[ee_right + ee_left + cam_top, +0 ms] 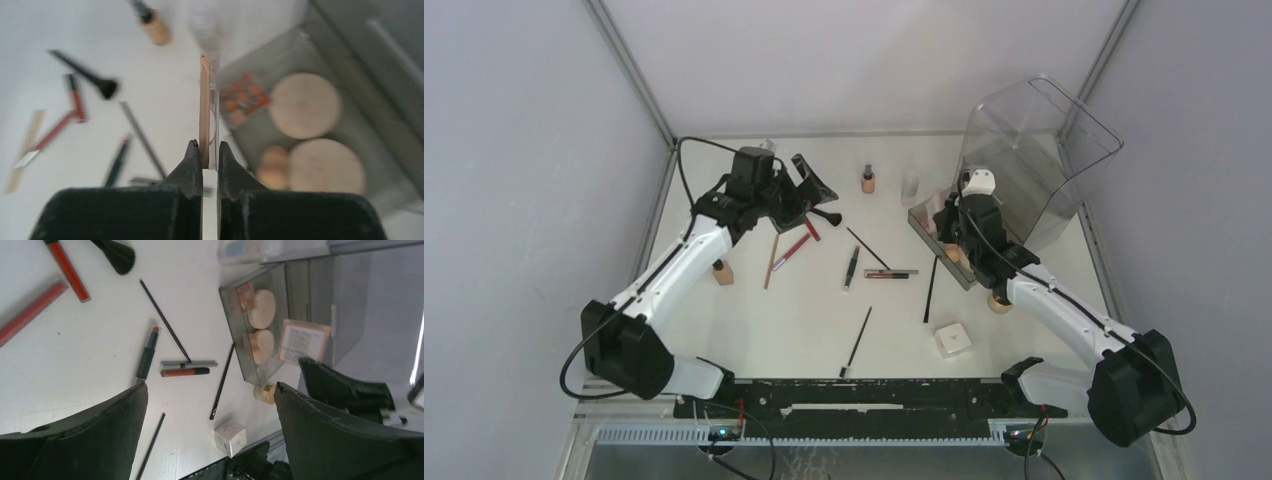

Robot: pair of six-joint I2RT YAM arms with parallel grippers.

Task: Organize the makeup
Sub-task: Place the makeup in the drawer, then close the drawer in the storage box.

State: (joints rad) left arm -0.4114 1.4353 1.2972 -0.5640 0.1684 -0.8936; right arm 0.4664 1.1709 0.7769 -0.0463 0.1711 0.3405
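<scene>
My right gripper is shut on a thin square compact, seen edge-on, at the left rim of a grey tray that holds two round tan puffs and an orange palette. The left wrist view shows that compact hanging over the tray. My left gripper stands open above the table's far left, holding nothing. On the table lie red lip sticks, a black brush, a pencil, thin black brushes, tan bottles and a white box.
A big clear plastic bin lies tipped at the back right, just behind the grey tray. Another tan bottle stands beside the left arm. A small tan jar sits under the right arm. Walls close in both sides.
</scene>
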